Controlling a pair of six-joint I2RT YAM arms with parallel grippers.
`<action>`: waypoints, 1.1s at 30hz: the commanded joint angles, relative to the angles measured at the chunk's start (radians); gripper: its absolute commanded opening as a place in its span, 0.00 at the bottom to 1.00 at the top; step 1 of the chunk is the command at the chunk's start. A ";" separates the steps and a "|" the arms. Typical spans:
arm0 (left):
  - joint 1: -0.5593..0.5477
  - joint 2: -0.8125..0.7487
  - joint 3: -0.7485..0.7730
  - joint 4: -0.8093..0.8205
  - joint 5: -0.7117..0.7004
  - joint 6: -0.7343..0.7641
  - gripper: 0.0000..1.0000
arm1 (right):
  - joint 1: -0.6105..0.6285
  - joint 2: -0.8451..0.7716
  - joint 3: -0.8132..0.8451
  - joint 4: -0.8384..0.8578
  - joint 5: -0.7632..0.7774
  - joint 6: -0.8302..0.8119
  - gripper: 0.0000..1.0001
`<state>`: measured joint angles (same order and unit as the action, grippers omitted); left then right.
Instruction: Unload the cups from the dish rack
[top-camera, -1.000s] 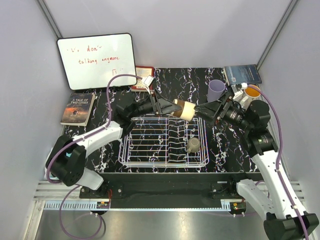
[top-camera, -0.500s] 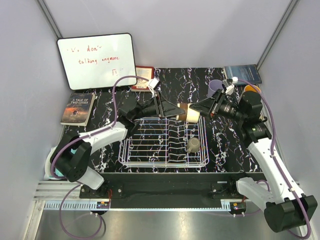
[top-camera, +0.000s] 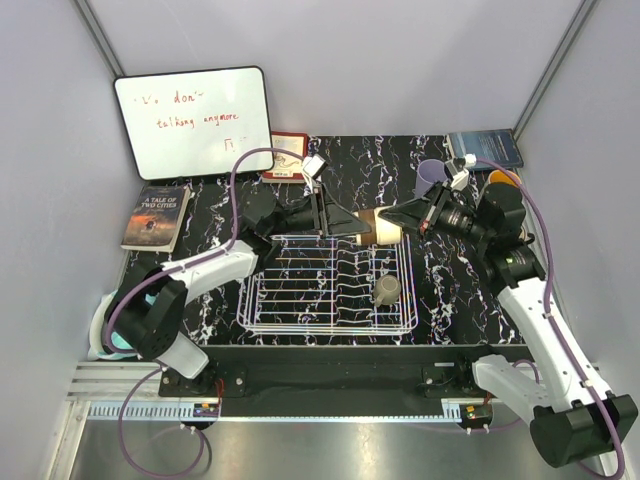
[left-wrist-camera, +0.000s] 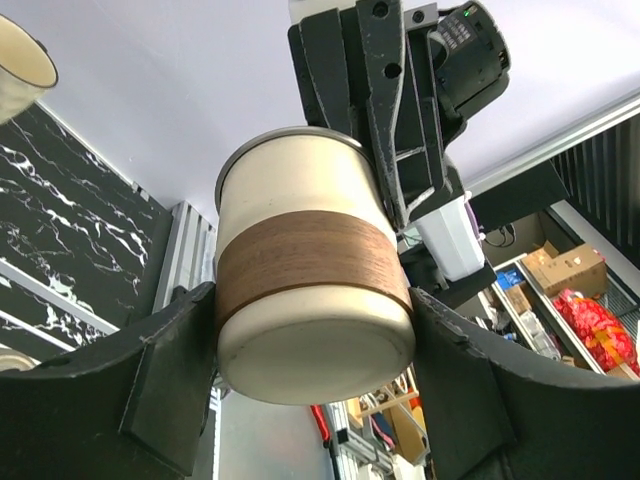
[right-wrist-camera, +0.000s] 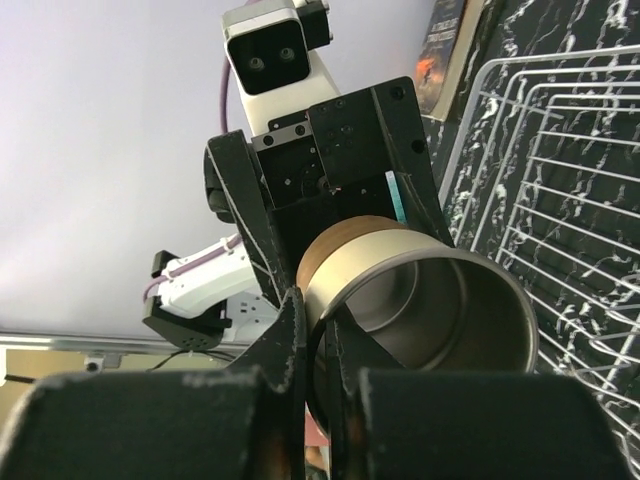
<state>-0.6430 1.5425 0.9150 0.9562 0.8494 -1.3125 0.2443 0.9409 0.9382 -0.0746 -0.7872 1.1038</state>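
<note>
Mid-unload: left gripper (top-camera: 355, 222) grasped the banded cup (top-camera: 384, 228), right gripper (top-camera: 405, 217) pinched its rim; olive-grey cup (top-camera: 387, 290) sat in dish rack (top-camera: 325, 327), outstanding.

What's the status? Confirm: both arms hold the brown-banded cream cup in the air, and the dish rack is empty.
The dish rack is not empty: the top view shows an olive-grey cup in it. The brown-banded cream cup is held in the air, as stated.

Black marble table (top-camera: 340, 165) is carrying the white dish rack (top-camera: 327, 285) near the front, a lavender cup (top-camera: 430, 178) is standing far right, and a paperback (top-camera: 156, 216) and blue book (top-camera: 487, 148) are lying at the edges.
</note>
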 joint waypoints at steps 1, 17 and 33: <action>0.037 -0.010 0.035 -0.121 -0.003 0.045 0.78 | 0.019 -0.040 0.111 -0.121 0.016 -0.152 0.00; 0.177 -0.107 -0.005 -0.897 -0.352 0.339 0.99 | 0.006 0.219 0.358 -0.632 0.594 -0.541 0.00; 0.114 -0.200 0.053 -1.366 -0.624 0.562 0.99 | -0.062 0.803 1.021 -0.818 1.138 -0.601 0.00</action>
<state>-0.5301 1.3933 0.9501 -0.3428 0.2821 -0.8032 0.1814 1.6680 1.7679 -0.8204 0.1478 0.5663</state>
